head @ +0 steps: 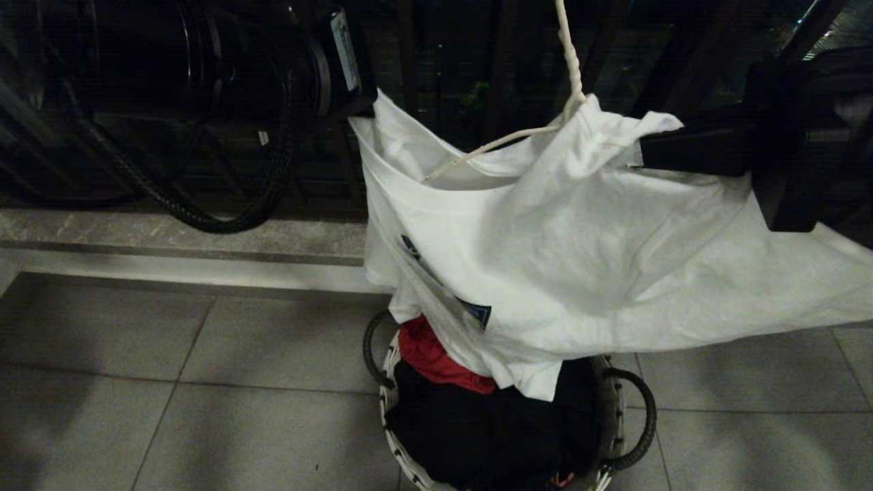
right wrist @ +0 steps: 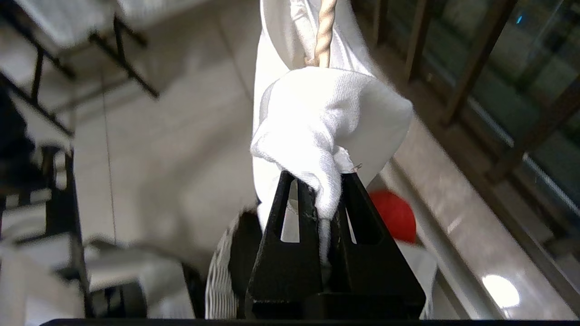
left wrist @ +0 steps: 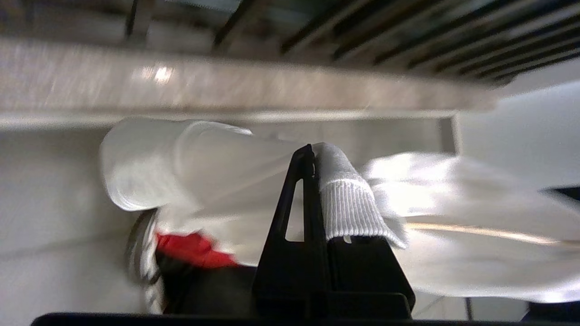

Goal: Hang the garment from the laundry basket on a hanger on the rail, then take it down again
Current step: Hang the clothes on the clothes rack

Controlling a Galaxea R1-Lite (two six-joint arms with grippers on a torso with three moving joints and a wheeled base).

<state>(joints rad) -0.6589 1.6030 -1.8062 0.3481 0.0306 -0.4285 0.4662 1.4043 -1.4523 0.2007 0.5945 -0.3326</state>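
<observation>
The white garment (head: 580,252) hangs stretched between my two grippers above the laundry basket (head: 624,416), its lower folds reaching the rim. Its blue print (head: 477,312) shows at the front. The thin white hanger (head: 571,65) comes down by its twisted neck into the shirt's top, one wire arm (head: 491,146) crossing the neck opening. My left gripper (head: 365,112) is shut on the ribbed collar (left wrist: 349,208). My right gripper (head: 641,153) is shut on a bunched fold (right wrist: 312,136) just under the hanger neck (right wrist: 325,36). The rail is out of view.
A red cloth (head: 436,358) and dark clothes (head: 491,436) fill the basket. Behind it run a stone ledge (head: 184,235) and dark balcony bars (head: 498,61). Grey floor tiles (head: 170,395) lie to the left and right of the basket.
</observation>
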